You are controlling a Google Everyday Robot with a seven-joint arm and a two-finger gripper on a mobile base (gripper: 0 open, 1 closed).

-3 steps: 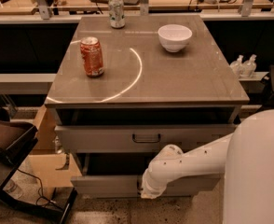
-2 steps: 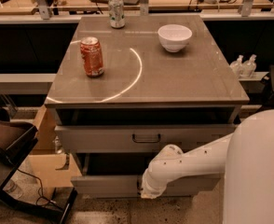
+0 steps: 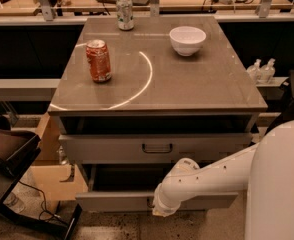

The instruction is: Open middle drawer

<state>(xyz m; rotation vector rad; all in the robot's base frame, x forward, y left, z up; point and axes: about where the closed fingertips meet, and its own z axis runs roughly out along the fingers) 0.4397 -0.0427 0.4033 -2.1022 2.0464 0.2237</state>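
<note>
Down at the near, low end of the cabinet (image 3: pixel 202 91), my gripper (image 3: pixel 161 208) is pressed up against the front of the middle drawer (image 3: pixel 112 202), roughly at its centre. My white arm (image 3: pixel 212 176) comes in from the right and bends down to it, and the wrist covers the spot, so honestly I can't tell whether my shut jaws have got anything.

That drawer is sticking out toward the near side, further than the one above, and you can see a dark strip of its inside behind the front. The upper drawer (image 3: pixel 107 149) is out a little too, with its small dark loop handle (image 3: pixel 157 148) in plain sight, just above my elbow joint.

Up on the flat grey top:
- a red can (image 3: pixel 98 60) standing upright on the left
- a green and white can (image 3: pixel 125 13), also upright, at the far edge
- a white bowl (image 3: pixel 187 39) far right, well apart from both cans
- a curved white line (image 3: pixel 146 79) running across the surface just right of the red can

Off to the right there are two small pale bottles (image 3: pixel 261 70) on a ledge, and a cardboard box (image 3: pixel 52 176) sits on the floor to the left of the drawers.
</note>
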